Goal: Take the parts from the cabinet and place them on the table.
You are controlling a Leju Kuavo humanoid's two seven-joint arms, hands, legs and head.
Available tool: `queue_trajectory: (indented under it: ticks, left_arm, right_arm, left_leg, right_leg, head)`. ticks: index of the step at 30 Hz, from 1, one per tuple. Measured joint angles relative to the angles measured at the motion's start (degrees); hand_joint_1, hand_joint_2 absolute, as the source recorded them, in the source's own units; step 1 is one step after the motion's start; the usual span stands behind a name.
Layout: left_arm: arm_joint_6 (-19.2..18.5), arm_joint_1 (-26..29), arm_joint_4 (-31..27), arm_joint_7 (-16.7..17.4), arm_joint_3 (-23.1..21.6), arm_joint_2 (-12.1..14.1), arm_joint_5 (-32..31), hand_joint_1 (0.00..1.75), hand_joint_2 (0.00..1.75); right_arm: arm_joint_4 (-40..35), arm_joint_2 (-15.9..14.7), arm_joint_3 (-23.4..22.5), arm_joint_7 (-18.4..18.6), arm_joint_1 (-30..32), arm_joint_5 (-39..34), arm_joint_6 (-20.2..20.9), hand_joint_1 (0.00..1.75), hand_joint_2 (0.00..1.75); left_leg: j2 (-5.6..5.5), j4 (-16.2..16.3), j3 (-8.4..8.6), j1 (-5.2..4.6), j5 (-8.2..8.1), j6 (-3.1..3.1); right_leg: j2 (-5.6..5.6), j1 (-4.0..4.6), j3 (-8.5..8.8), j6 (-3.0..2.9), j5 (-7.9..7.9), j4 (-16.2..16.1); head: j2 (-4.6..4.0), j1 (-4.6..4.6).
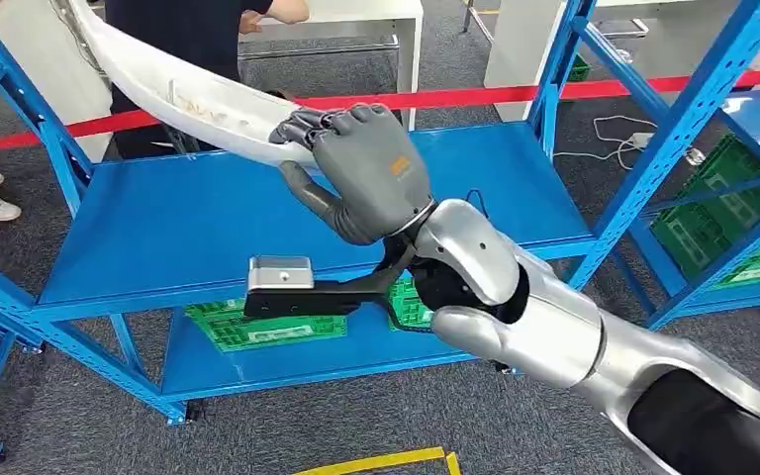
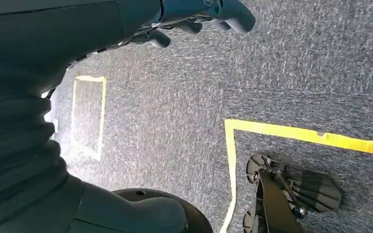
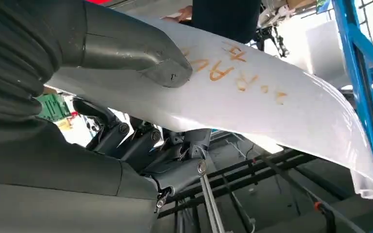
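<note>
Above the blue shelf, the right hand grips a long white curved part; the left hand hangs over carpet, fingers curled, holding nothing

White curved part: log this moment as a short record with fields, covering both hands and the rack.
part: long white curved part with orange writing, lifted above the blue shelf
right hand: right hand grips the part near one end
left hand: left hand hangs over grey carpet, holding nothing
lower shelf: green crate
bystander: person in dark clothes behind the rack
</note>
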Motion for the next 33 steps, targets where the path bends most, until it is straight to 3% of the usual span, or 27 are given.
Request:
queue_trajectory:
  ticks: [3, 5, 6, 7, 9, 10, 11, 12, 13, 15, 16, 17, 19, 21, 22, 23, 24, 26, 27, 28, 30, 31, 32, 33]
  left_arm:
    - [0.0, -0.1, 0.0, 0.6, 0.2, 0.0, 0.2, 0.0, 1.75]
    - [0.0, -0.1, 0.0, 0.9, 0.6, 0.0, 0.2, 0.0, 1.75]
    - [0.0, -0.1, 0.0, 0.9, 0.7, -0.2, 0.2, 0.0, 1.75]
    - [0.0, -0.1, 0.0, 0.9, 0.8, -0.2, 0.2, 0.0, 1.75]
    - [0.0, 0.0, 0.0, 0.8, 1.0, -0.2, 0.3, 0.0, 1.75]
    - [0.0, 0.0, 0.0, 0.8, 1.0, -0.2, 0.3, 0.0, 1.75]
    - [0.0, 0.0, 0.0, 0.8, 1.0, -0.2, 0.3, 0.0, 1.75]
    - [0.0, 0.1, 0.0, 0.8, 1.0, -0.2, 0.3, 0.0, 1.75]
    - [0.0, 0.1, 0.0, 0.8, 1.0, -0.2, 0.3, 0.0, 1.75]
    - [0.0, 0.0, 0.0, 0.8, 1.0, -0.3, 0.3, 0.0, 1.75]
    - [0.0, 0.0, 0.0, 0.8, 1.0, -0.2, 0.3, 0.0, 1.75]
    - [0.0, 0.0, -0.1, 0.8, 1.0, -0.3, 0.3, 0.0, 1.75]
    - [0.0, 0.0, -0.1, 0.7, 1.1, -0.3, 0.2, 0.0, 1.75]
    - [0.0, 0.0, -0.1, 0.7, 1.1, -0.3, -0.1, 0.0, 1.75]
    - [0.0, 0.0, -0.1, 0.8, 1.1, -0.3, -0.1, 0.0, 1.75]
    - [0.0, -0.1, -0.1, 0.8, 1.1, -0.3, -0.3, 0.0, 1.75]
    - [0.0, -0.1, -0.1, 0.8, 1.1, -0.3, -0.7, 0.0, 1.75]
    - [0.0, -0.2, -0.1, 0.9, 1.0, -0.3, -1.4, 0.0, 1.75]
    - [0.0, -0.2, -0.1, 1.0, 1.0, -0.3, -1.9, 0.0, 1.75]
    - [0.0, -0.2, -0.1, 1.1, 1.0, -0.3, -2.4, 0.0, 1.75]
    - [0.0, -0.5, -0.2, 1.4, 0.9, -0.3, -3.1, 0.0, 1.75]
    - [0.0, -0.8, -0.3, 1.4, 0.9, -0.2, -3.3, 0.0, 1.75]
    - [0.0, -1.1, -0.4, 1.5, 0.8, -0.2, -3.4, 0.0, 1.75]
    - [0.0, -1.2, -0.4, 1.5, 0.8, -0.2, -3.5, 0.0, 1.75]
  right_arm:
    - [0.0, 0.0, 0.0, -0.9, 0.5, 0.0, 0.2, 1.75, 1.75]
    - [0.0, 0.0, -0.3, -1.3, 0.8, 0.0, 0.7, 1.75, 1.75]
    - [0.0, 0.0, -0.4, -1.4, 0.8, 0.0, 1.1, 1.75, 1.75]
    - [0.0, 0.0, -0.5, -1.5, 0.8, 0.0, 1.4, 1.75, 1.75]
    - [0.0, 0.0, -0.5, -1.7, 1.0, 0.0, 2.0, 1.75, 1.75]
    - [0.0, 0.0, -0.5, -1.7, 1.2, 0.0, 2.1, 1.75, 1.75]
    - [0.0, 0.0, -0.5, -1.7, 1.4, 0.0, 2.1, 1.75, 1.75]
    - [0.1, -0.1, -0.5, -1.6, 1.6, 0.0, 2.3, 1.75, 1.75]
    - [0.1, -0.1, -0.5, -1.6, 1.6, 0.0, 2.3, 1.75, 1.75]
    - [0.1, -0.1, -0.5, -1.6, 1.5, 0.0, 2.3, 1.75, 1.75]
    - [0.1, -0.1, -0.5, -1.6, 1.5, 0.0, 2.4, 1.75, 1.75]
    - [0.1, -0.1, -0.5, -1.6, 1.5, 0.0, 2.6, 1.75, 1.75]
    - [0.2, -0.1, -0.7, -1.2, 1.5, 0.1, 3.0, 1.75, 1.75]
    - [0.2, -0.1, -0.7, -1.0, 1.6, 0.5, 3.4, 1.75, 1.75]
    - [0.1, -0.1, -0.7, -0.7, 1.6, 0.9, 3.7, 1.75, 1.75]
    - [0.1, -0.1, -0.8, -0.4, 1.6, 1.4, 4.1, 1.75, 1.75]
    - [0.1, -0.1, -0.8, -0.1, 1.9, 1.9, 4.2, 1.75, 1.75]
    - [0.1, -0.2, -0.8, 0.7, 2.7, 3.0, 4.8, 1.75, 1.75]
    - [0.1, -0.3, -0.8, 1.1, 3.1, 3.5, 4.9, 1.75, 1.75]
    - [0.0, -0.5, -0.9, 1.6, 3.4, 4.0, 5.0, 1.75, 1.75]
    - [-0.7, -1.0, -1.5, 2.2, 3.5, 4.5, 5.1, 1.75, 1.75]
    - [-1.1, -1.2, -1.8, 2.4, 3.5, 4.6, 5.1, 1.75, 1.75]
    - [-1.5, -1.5, -2.2, 2.4, 3.6, 4.7, 5.2, 1.75, 1.75]
    - [-1.7, -1.6, -2.3, 2.4, 3.6, 4.7, 5.3, 1.75, 1.75]
  left_leg:
    - [0.02, 0.0, -0.02, -0.01, -0.07, 0.2]
    - [0.01, -0.4, 0.07, 0.04, 0.68, 0.62]
    - [0.26, -1.2, 0.34, 0.71, 1.37, 0.91]
    - [0.31, -1.5, 0.3, 0.65, 1.68, 1.13]
    - [0.52, -1.4, -0.19, 0.66, 1.78, 1.25]
    - [0.58, -1.1, -0.48, 0.66, 1.79, 1.23]
    - [0.61, -0.9, -0.8, 0.7, 1.8, 1.21]
    - [0.62, -0.6, -1.12, 0.81, 1.82, 1.15]
    - [0.61, -0.2, -1.5, 0.96, 1.85, 0.97]
    - [0.56, 0.8, -2.27, 1.33, 1.73, 0.39]
    - [0.5, 1.2, -2.73, 1.31, 1.68, -0.12]
    - [0.27, 1.4, -3.02, 1.22, 1.79, -0.62]
    - [0.08, 1.4, -3.2, 1.14, 2.29, -1.46]
    - [0.1, 1.5, -3.9, 1.39, 2.23, -2.27]
    - [0.19, 2.7, -4.16, 1.47, 0.67, -2.51]
    - [0.19, 5.6, -5.25, 1.48, -2.09, -2.74]
    - [0.2, 10.3, -6.83, 1.53, -5.14, -2.97]
    - [0.2, 17.4, -8.78, 1.53, -8.47, -3.15]
    - [0.2, 18.0, -8.37, 1.53, -8.18, -3.05]
    - [0.19, 16.3, -6.76, 1.53, -6.74, -2.9]
    - [0.19, 7.7, -0.7, 1.5, -3.18, -2.35]
    - [0.17, 2.5, 2.85, 1.46, -3.35, -2.0]
    - [0.15, 0.8, 4.12, 1.04, -4.12, -1.82]
    - [0.02, 0.9, 3.38, 0.73, -3.17, -1.59]
  right_leg:
    - [0.0, -0.09, 0.02, 0.21, 0.02, 0.0]
    - [0.04, -0.13, 0.14, 0.66, 0.49, -0.2]
    - [-0.02, -0.03, -0.05, 0.8, -0.13, 0.1]
    - [-0.14, 0.01, -0.69, 1.04, -1.82, 1.7]
    - [-0.16, -0.18, -4.2, 1.37, -6.85, 10.3]
    - [-0.16, -0.3, -6.04, 1.52, -8.64, 14.7]
    - [-0.18, -0.44, -7.14, 1.65, -9.22, 17.5]
    - [-0.2, -0.62, -6.91, 1.8, -8.42, 17.5]
    - [-0.25, -0.81, -5.2, 1.98, -6.48, 14.6]
    - [-0.45, -1.27, 0.56, 2.42, -2.58, 4.5]
    - [-0.32, -1.11, 1.9, 2.37, -4.1, 1.8]
    - [0.15, -0.67, 1.33, 1.42, -2.52, 2.7]
    - [0.25, -0.75, 0.99, 0.6, -2.85, 2.4]
    - [0.07, -0.93, 0.61, -0.56, -2.08, 1.9]
    - [-0.07, -0.93, 0.39, -0.93, -1.77, 1.8]
    - [-0.07, -0.93, -0.02, -1.3, -1.4, 1.8]
    - [-0.1, -0.88, -0.58, -1.45, -0.99, 1.8]
    - [-0.16, -0.67, -1.72, -1.51, -0.11, 1.9]
    - [-0.16, -0.6, -2.32, -1.48, 0.35, 1.9]
    - [-0.16, -0.52, -2.93, -1.42, 0.88, 1.9]
    - [-0.14, -0.43, -4.03, -1.15, 1.88, 1.9]
    - [-0.16, -0.44, -4.27, -0.93, 2.36, 2.0]
    - [-0.13, -0.37, -4.46, -0.47, 2.84, 1.8]
    - [-0.27, -0.48, -4.23, -0.11, 3.23, 1.5]
  head:
    - [0.0, 0.0]
    - [0.0, -0.02]
    - [0.0, -0.02]
    - [0.0, 0.18]
    - [0.0, 0.24]
    - [0.0, 0.24]
    - [0.0, 0.24]
    - [0.0, 0.24]
    - [0.0, 0.24]
    - [0.0, 0.24]
    - [0.0, 0.24]
    - [0.0, 0.22]
    - [0.0, 0.15]
    - [0.0, 0.24]
    - [0.0, 0.17]
    - [0.0, 0.13]
    - [0.0, 0.15]
    - [0.0, 0.15]
    - [0.0, 0.15]
    - [0.0, 0.15]
    - [0.0, 0.15]
    - [0.0, 0.18]
    - [0.0, 0.26]
    - [0.0, 0.2]
